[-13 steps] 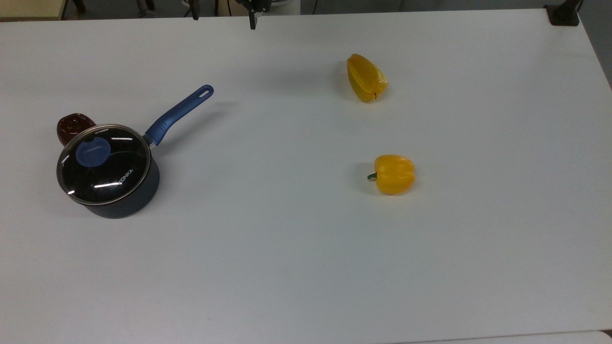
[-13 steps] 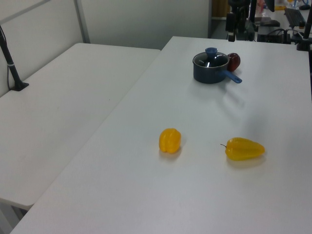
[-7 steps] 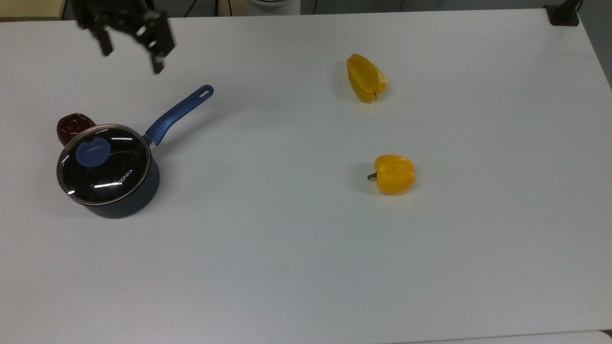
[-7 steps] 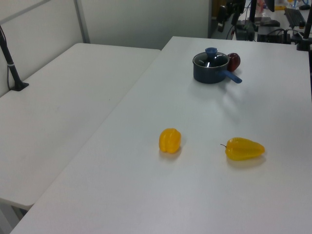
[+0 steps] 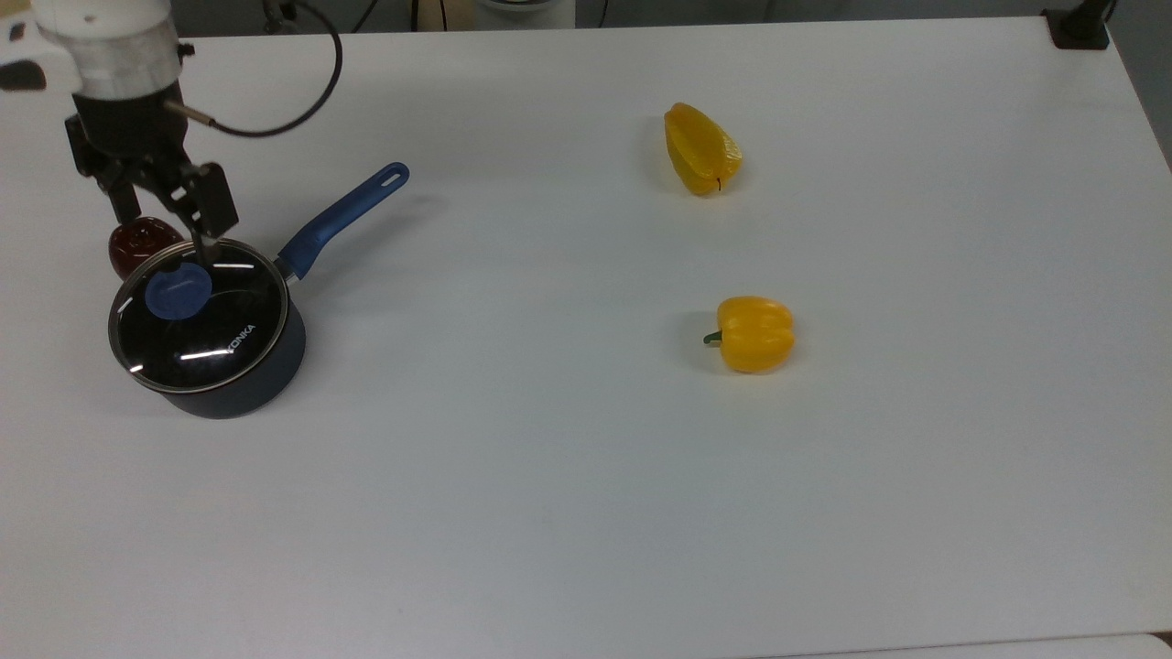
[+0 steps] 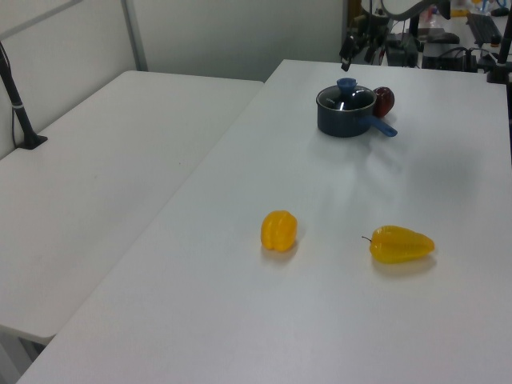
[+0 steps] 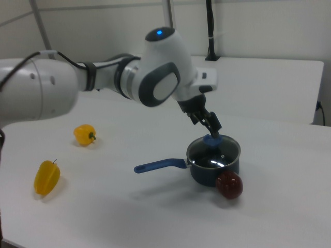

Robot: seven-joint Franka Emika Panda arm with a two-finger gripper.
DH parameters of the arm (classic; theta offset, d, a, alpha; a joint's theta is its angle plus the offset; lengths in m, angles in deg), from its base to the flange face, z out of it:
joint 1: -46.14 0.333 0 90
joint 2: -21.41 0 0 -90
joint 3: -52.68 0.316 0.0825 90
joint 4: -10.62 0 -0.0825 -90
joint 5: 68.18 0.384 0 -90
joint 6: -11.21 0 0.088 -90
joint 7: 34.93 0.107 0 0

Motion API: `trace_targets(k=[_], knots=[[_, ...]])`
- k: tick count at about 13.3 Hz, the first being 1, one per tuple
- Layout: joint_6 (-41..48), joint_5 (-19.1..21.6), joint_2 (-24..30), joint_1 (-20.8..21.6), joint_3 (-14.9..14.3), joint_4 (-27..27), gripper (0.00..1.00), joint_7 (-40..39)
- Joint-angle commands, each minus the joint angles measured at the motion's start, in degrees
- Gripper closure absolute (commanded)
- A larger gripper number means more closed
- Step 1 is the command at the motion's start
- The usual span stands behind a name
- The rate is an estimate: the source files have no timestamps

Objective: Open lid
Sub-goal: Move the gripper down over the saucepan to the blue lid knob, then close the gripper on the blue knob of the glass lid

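the gripper (image 5: pixel 163 220) has swung in from the table's far edge, jaws apart, above the lid (image 5: pixel 199 314) knob (image 5: pixel 179 291); the lid sits unlifted, grasp next.

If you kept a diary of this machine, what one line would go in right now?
phase: approach | end effector: open, above knob, not gripping | lid: seated on saucepan | red pepper: beside pan

Lid (image 5: pixel 201 316) on saucepan (image 5: pixel 240 380), tool (image 5: pixel 160 224) spread above blue knob (image 5: pixel 179 291), two yellow peppers (image 5: pixel 754 333)
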Motion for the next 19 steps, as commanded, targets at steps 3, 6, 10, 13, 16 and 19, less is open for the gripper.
trace_targets(k=[3, 6, 10, 13, 16, 19], knots=[[-4.4, -1.3, -4.1, 0.0, -0.4, 0.3, 0.00, 0.8], [-6.6, -1.6, -5.1, 0.0, -0.5, 0.2, 0.00, 0.9], [-7.1, -4.0, -5.4, 0.3, -0.4, 0.0, 0.13, 0.8], [-7.0, -4.1, -5.4, 0.4, -0.4, 0.0, 0.41, 0.8], [-6.3, -3.7, -4.2, 0.4, -0.4, 0.0, 0.56, 0.9], [-5.3, -3.7, -0.5, 1.9, 0.1, -1.2, 0.57, 0.9]])
